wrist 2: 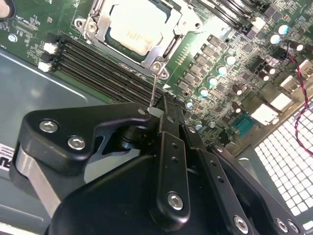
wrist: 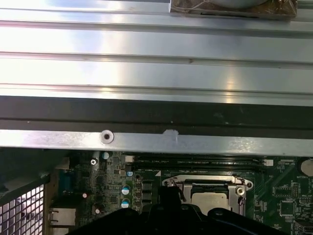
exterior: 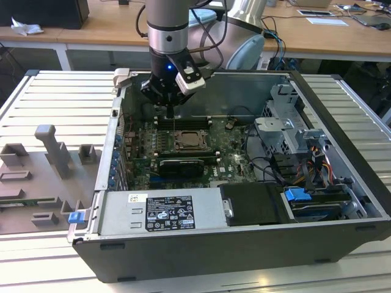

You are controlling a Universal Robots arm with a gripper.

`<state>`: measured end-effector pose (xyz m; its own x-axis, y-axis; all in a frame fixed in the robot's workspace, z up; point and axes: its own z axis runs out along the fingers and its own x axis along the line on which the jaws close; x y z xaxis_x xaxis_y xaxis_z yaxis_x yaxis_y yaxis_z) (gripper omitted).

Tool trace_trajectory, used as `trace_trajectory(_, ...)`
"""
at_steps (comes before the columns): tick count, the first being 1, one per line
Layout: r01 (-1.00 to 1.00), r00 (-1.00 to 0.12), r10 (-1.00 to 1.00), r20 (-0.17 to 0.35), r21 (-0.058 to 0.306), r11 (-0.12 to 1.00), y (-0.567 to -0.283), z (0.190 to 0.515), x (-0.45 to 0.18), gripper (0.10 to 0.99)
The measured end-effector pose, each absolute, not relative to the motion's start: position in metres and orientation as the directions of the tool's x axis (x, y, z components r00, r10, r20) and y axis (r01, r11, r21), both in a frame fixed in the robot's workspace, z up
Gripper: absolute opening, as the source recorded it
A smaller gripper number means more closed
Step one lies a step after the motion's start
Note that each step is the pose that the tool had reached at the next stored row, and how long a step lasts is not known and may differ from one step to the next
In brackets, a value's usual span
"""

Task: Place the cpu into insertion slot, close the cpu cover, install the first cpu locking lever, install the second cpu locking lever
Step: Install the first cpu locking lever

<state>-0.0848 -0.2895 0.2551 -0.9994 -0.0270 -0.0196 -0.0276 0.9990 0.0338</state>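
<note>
The cpu point(wrist 2: 133, 32) lies flat in the insertion slot point(exterior: 178, 147) on the green board, its pale metal top showing. The silvery cpu cover point(wrist 2: 173, 41) lies down around it as a frame. A thin wire locking lever point(wrist 2: 153, 90) rises from the socket's corner up to my fingertips. My gripper point(wrist 2: 161, 108) is shut on the lever's end. In the exterior view my gripper point(exterior: 171, 114) hangs just behind the socket, over the memory slots. In the first wrist view the cpu point(wrist: 210, 198) sits just past the black gripper body.
Long black memory slots point(wrist 2: 98, 68) run beside the socket. The case wall point(wrist: 156, 142) stands close behind my gripper. A power supply point(exterior: 159, 210) fills the case front, with a drive cage point(exterior: 293, 131) and cables on the exterior view's right. A grey fixture plate point(exterior: 49, 165) lies outside.
</note>
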Motion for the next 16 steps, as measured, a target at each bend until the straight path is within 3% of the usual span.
trace_trajectory(16,-0.028,-0.999,-0.027,-0.02,0.034,0.999,-0.29,0.252,-0.071,0.106)
